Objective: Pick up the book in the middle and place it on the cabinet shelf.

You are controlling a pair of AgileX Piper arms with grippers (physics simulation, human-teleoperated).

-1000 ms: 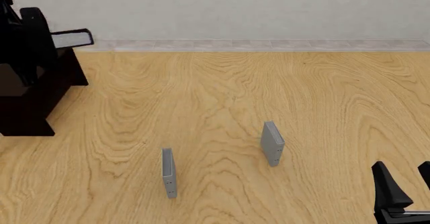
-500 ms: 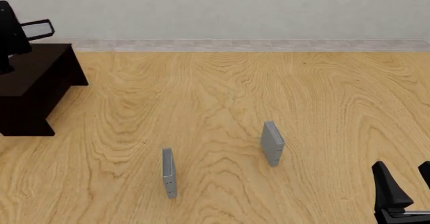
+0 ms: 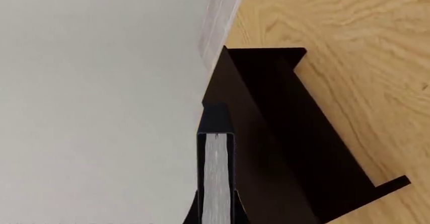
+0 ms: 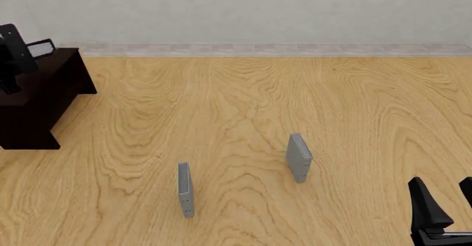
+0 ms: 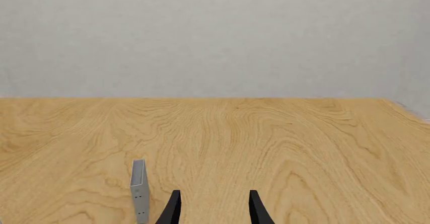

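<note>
1. At the far left of the front view, the left tool (image 4: 16, 52) hung above the cabinet shelf (image 4: 41, 94), its dark body partly cut off by the frame edge.
2. The left tool was clamped on the book (image 3: 217, 178); the left wrist view showed the white page edge running between the two black fingers (image 3: 236, 211), with the black cover on either side.
3. In the front view the book (image 4: 41, 48) showed as a small white-faced block with a dark border, sticking out from the tool over the cabinet's flat top, just in front of the pale wall.
4. Whether the book touched the cabinet top could not be told from either view.
5. The cabinet stood on the wooden desk (image 4: 244, 108), at its far left, close to the wall.
6. Further right, near the front of the desk, a thin grey book (image 4: 185, 189) stood upright on its edge.
7. A second thin grey book (image 4: 299, 157) stood upright to its right and a little farther back, well apart from the first.
8. At the near right corner, the right tool (image 4: 442, 202) hovered low with its fingers spread and nothing between them.
</note>
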